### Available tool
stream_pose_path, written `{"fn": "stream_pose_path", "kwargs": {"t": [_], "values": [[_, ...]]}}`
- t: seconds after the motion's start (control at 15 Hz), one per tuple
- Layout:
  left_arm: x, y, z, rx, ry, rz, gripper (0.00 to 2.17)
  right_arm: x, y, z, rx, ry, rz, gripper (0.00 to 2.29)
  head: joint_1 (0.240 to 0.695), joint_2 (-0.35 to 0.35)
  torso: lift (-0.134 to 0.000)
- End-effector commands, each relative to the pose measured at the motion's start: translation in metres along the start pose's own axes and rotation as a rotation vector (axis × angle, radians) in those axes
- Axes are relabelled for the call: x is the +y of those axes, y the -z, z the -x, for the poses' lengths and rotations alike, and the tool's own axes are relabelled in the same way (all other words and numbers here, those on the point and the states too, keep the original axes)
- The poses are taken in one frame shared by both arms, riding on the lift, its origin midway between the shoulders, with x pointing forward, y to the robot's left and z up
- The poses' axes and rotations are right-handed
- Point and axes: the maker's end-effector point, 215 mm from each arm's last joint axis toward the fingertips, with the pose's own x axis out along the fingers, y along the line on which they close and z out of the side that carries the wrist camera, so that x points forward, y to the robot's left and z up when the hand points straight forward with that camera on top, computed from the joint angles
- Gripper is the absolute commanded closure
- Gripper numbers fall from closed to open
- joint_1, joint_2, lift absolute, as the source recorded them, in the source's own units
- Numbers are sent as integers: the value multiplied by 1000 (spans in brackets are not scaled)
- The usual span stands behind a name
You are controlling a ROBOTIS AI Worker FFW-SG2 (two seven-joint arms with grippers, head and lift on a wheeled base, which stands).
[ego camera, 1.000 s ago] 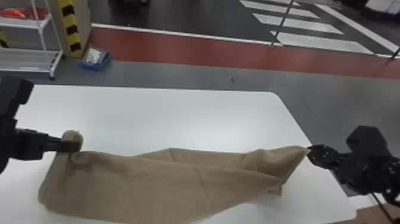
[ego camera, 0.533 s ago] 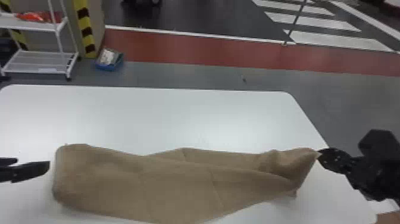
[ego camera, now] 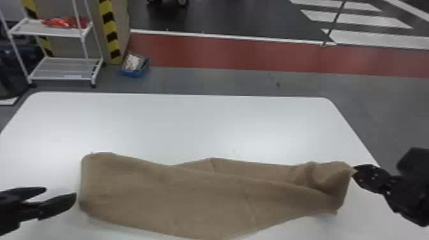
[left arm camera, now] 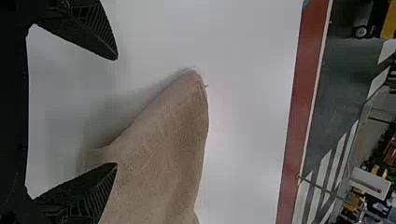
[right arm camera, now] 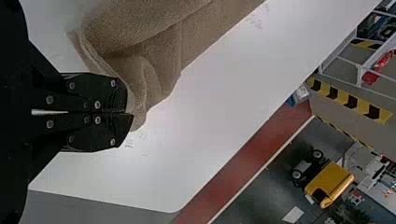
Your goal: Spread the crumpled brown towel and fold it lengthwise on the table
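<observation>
Now the left gripper [ego camera: 60, 192] has let go of the towel [ego camera: 191, 194]: a second ago it was pinching the upper left part of the cloth, and since then it has come off to the left and its two fingers have parted wide. The head view has swung a little to the left as well. That release leaves the left end lying on its own, which I take for a pause to seek a better grip, since the fold looks only partly made. The left gripper holds nothing; its fingertips are just beside the towel's left end, and I cannot tell whether the nearer finger brushes the cloth. The right gripper [right arm camera: 130, 113] has its fingers together, clamped on the corner at the towel's right end, as it had a second ago. Between the two, the towel runs as a long, uneven band across the near part of the table [ego camera: 207, 127], its left end rounded and fairly smooth, its layers overlapping askew along the middle, its right end bunched into a curl by the pinch. Next, the left fingers would need to catch the left corner again, so both ends can be drawn taut; pulling from the right alone might skew the fold.
</observation>
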Motion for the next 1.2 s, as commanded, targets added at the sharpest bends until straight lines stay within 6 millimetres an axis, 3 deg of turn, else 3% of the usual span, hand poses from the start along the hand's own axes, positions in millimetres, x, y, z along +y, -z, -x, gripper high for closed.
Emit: {"fn": "stream_pose_path", "kwargs": {"t": [0.0,0.2,0.53,0.73,1.07,1.13], "values": [[1,3,-11,-16,8,-27,83,7,2,3,5,2,-1,1474,695,-152,-123],[2,12,-14,-1,26,-11,87,16,-4,9,-4,9,17,1474,695,-151,-123],[-17,9,-14,-18,95,10,107,25,-11,5,13,17,41,1474,695,-147,-123],[-27,13,-13,-9,139,28,242,26,-14,4,16,18,43,1474,695,-152,-123],[-29,18,-14,5,143,24,272,26,-19,4,11,21,45,1474,695,-159,-123],[-32,18,-13,5,156,23,427,25,-19,3,14,24,46,1470,695,-158,-123]]}}
